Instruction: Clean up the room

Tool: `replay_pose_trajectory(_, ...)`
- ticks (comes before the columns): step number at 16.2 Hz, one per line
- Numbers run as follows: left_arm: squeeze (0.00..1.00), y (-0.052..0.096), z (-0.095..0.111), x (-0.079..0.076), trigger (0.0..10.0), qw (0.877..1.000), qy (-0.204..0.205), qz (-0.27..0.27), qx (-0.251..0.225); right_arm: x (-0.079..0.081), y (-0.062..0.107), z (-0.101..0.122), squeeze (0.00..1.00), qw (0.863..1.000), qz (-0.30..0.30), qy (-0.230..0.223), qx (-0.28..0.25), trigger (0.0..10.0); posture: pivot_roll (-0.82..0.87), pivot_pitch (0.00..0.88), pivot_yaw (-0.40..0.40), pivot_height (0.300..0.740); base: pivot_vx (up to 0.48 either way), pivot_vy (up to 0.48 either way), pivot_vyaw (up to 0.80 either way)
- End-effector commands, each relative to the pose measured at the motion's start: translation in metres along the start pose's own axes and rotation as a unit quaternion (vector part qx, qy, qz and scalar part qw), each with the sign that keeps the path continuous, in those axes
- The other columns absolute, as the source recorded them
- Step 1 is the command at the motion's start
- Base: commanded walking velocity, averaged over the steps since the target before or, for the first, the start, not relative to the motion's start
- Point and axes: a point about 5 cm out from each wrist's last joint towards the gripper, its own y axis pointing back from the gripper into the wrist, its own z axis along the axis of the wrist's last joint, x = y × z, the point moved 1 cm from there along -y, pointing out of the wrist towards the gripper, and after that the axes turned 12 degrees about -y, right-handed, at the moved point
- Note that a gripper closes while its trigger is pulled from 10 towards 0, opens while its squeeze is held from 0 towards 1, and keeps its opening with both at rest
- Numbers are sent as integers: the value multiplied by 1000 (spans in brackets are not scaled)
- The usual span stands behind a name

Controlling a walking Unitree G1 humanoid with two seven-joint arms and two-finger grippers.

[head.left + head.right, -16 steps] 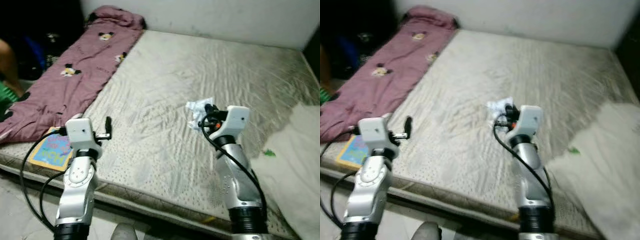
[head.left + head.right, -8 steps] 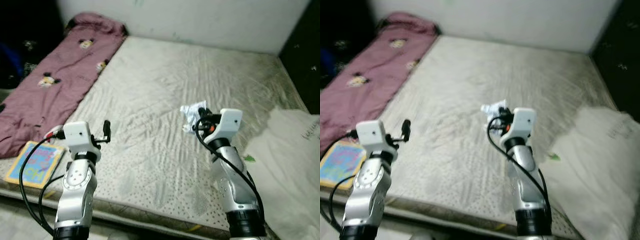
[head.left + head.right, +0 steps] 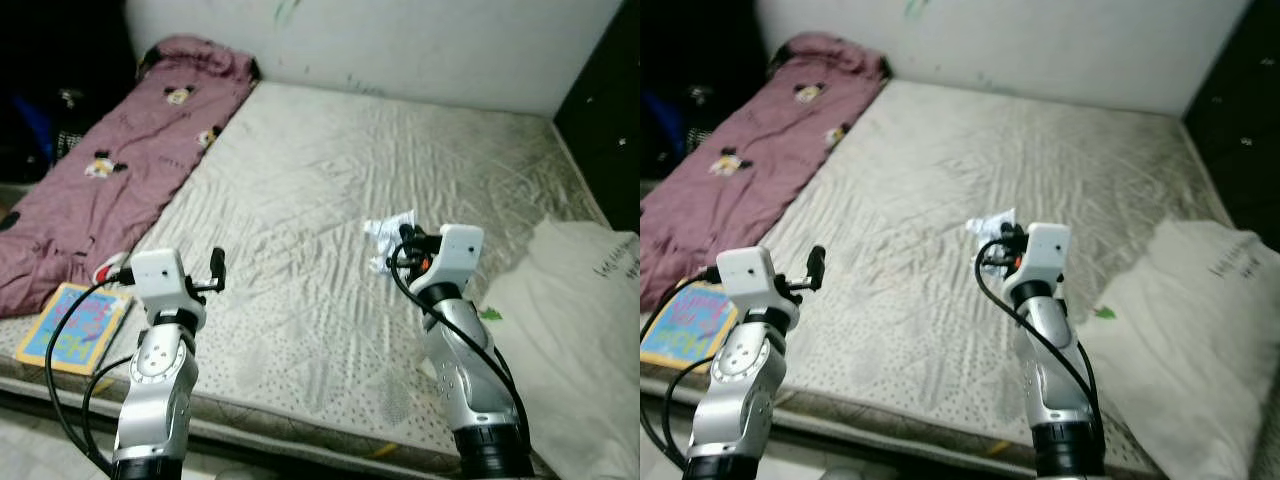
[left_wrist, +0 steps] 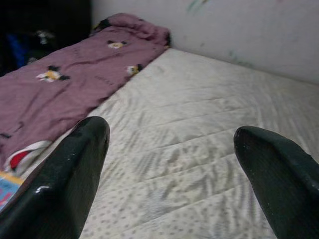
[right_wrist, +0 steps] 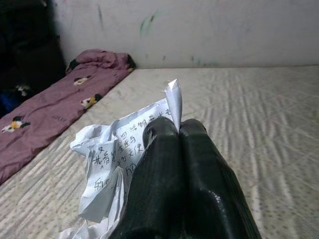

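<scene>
Since a second ago the camera has swung right, while the crumpled paper point(image 5: 107, 164) stays pinched between the pressed-together fingers of the right gripper point(image 3: 404, 243), held above the middle of the mattress point(image 3: 330, 170). Over the mattress's front left corner, the left gripper point(image 3: 217, 268) hovers with fingers spread. A purple blanket point(image 3: 120, 170) covers the left edge, a colourful book point(image 3: 70, 326) at its near end.

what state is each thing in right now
right pincer: shut on the crumpled paper, held above the mattress
left pincer: open, holding nothing
purple blanket: spread out, rumpled
picture book: closed, flat on the mattress corner
white bag: slumped on the mattress edge
</scene>
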Motion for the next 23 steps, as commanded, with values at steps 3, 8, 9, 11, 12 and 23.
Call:
replay_pose_trajectory(3, 0, -1, 2, -2, 10000, 1000, 0, -4, -1, 2, 0, -2, 0, 1000, 14, 12, 9, 10000, 78, 0, -20, 740, 0, 311, 0)
replay_pose_trajectory(8, 0, -1, 3, -4, 10000, 1000, -2, -10, -3, 3, -2, -4, 0, 1000, 11, -17, 14, 10000, 82, 0, -24, 740, 0, 476, 0)
replay_pose_trajectory(9, 0, -1, 3, -4, 10000, 1000, -2, -10, -3, 3, -2, -4, 0, 1000, 11, -21, 14, 10000, 82, 0, -24, 740, 0, 480, 0)
replay_pose_trajectory(11, 0, 0, 3, -4, 10000, 1000, 0, -10, -2, 1, -1, -6, 0, 1000, 7, -16, 20, 10000, 81, 0, -24, 740, 0, 480, 0)
replay_pose_trajectory(12, 0, 0, 3, -4, 10000, 1000, 2, -10, -1, 0, 0, -8, 0, 999, 3, -17, 27, 10000, 81, 0, -24, 740, 0, 480, 0)
replay_pose_trajectory(23, 0, -3, 3, -5, 10000, 1000, 8, -5, 6, 1, -2, -15, 0, 999, 7, -7, 50, 10000, 72, 0, -29, 740, 0, 480, -263)
